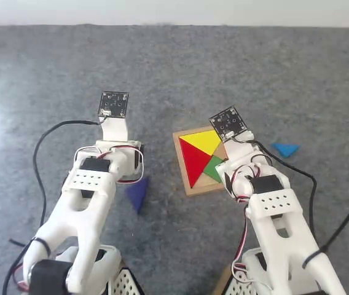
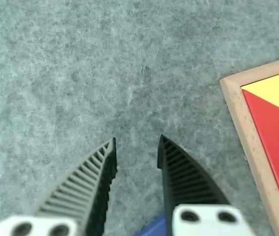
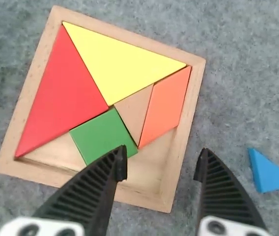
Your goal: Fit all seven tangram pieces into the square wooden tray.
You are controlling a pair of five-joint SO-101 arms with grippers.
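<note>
Nearest me a dark blue triangle (image 1: pixel 137 193) lay just behind the left claw (image 2: pixel 137 141), which hung spread over bare bench (image 1: pixel 254 74), while the right claw (image 3: pixel 162 150) gaped empty above the tray (image 3: pixel 129 39), 4 pieces (image 3: pixel 61 98) seated, probably poised for the light blue triangle (image 3: pixel 267 172) beyond.

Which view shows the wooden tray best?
The right wrist view: almost all of the wooden tray is uncovered. In the high view the right arm covers part; the left wrist view catches one corner.
</note>
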